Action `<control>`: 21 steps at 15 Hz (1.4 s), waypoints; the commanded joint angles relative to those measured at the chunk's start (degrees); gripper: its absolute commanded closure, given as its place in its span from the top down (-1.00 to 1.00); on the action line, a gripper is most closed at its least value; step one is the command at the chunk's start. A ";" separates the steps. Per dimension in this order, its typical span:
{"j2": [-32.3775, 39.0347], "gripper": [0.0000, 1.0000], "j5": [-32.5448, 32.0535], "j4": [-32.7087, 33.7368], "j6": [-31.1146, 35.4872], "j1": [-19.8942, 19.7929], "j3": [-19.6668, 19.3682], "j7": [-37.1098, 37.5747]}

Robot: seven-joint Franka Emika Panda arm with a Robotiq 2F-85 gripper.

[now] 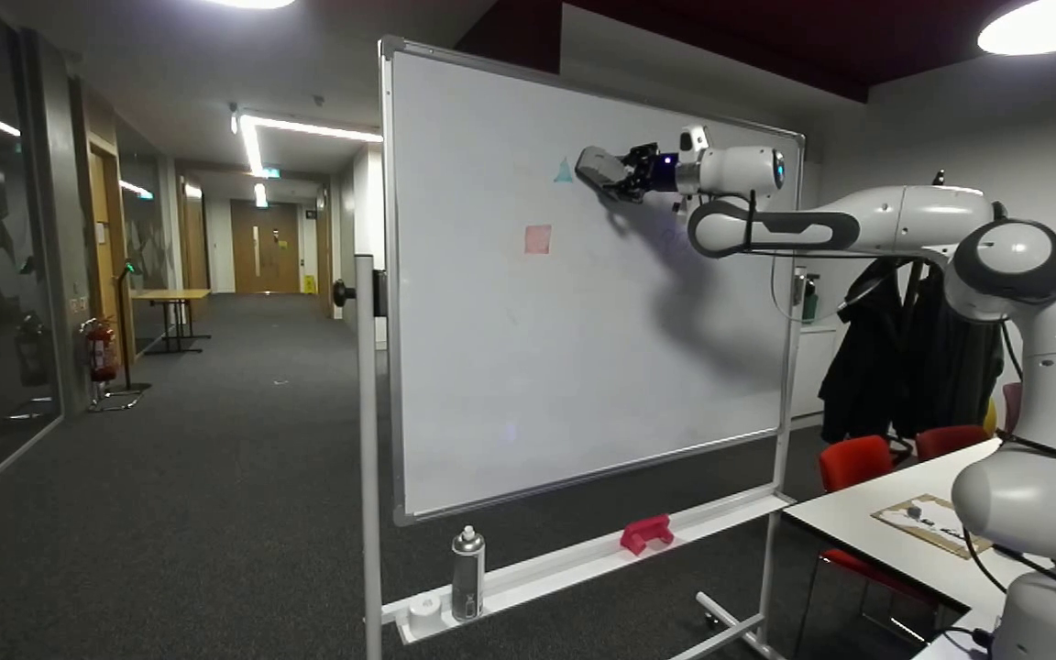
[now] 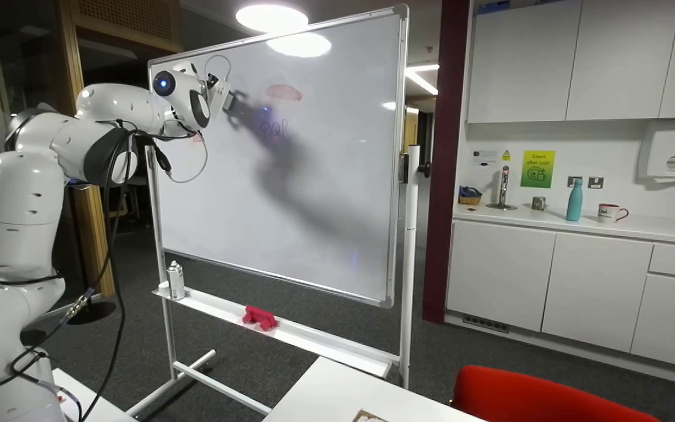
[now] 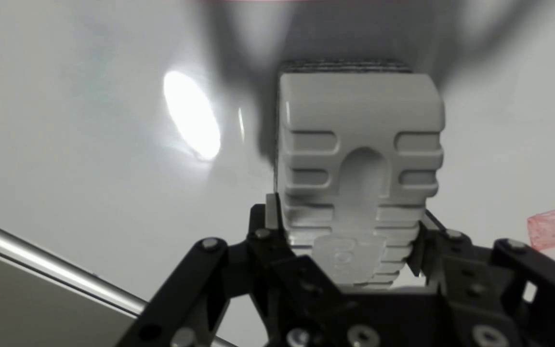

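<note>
Eraser [image 3: 362, 178] is clamped in the gripper [image 3: 351, 219] across its grooved sides [image 3: 400, 212], likely for a surer hold, high up at the whiteboard [image 1: 528, 367]. That leaves its dark felt [image 3: 345, 66] free, facing the whiteboard; whether they touch is unclear.

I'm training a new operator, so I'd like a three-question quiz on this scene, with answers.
1. What is the gripper holding?
2. True or false: the spray can stands upright on the tray below the whiteboard.
3. What colour is the small triangle on the whiteboard? A) Red B) Blue-green C) Black

Key: 1. A grey eraser. 2. True. 3. B.
</note>
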 commanded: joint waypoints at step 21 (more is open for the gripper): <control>-24.51 -0.31 16.85 -14.66 10.08 34.33 -50.52 17.17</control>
